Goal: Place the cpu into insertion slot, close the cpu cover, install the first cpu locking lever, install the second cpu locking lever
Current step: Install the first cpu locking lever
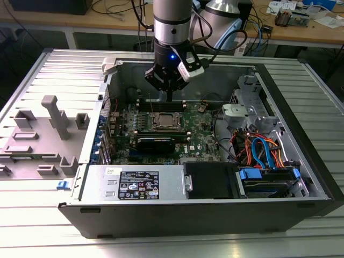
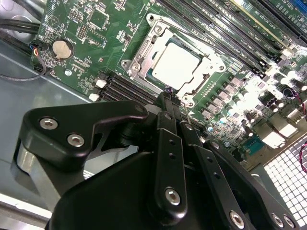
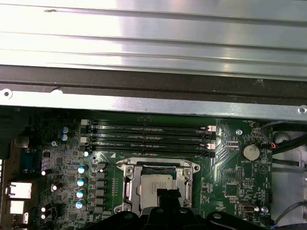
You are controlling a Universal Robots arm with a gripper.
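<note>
The black hand [image 2: 169,94], its fingers pinched narrowly together and holding nothing, hovers just over an edge of the small square silver-rimmed insertion slot [image 3: 157,169]. The dull silver-grey square cpu [image 2: 175,64] lies seated there, framed by the thin silvery cpu cover [image 2: 142,53], on the green circuit board [image 2: 91,28].

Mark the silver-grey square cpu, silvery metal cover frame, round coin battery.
silver-grey square cpu [image 2: 176,64]: second wrist view, lid centre.
silvery metal cover frame [image 2: 142,50]: second wrist view, side bar.
round coin battery [image 3: 250,152]: first wrist view, face.
</note>
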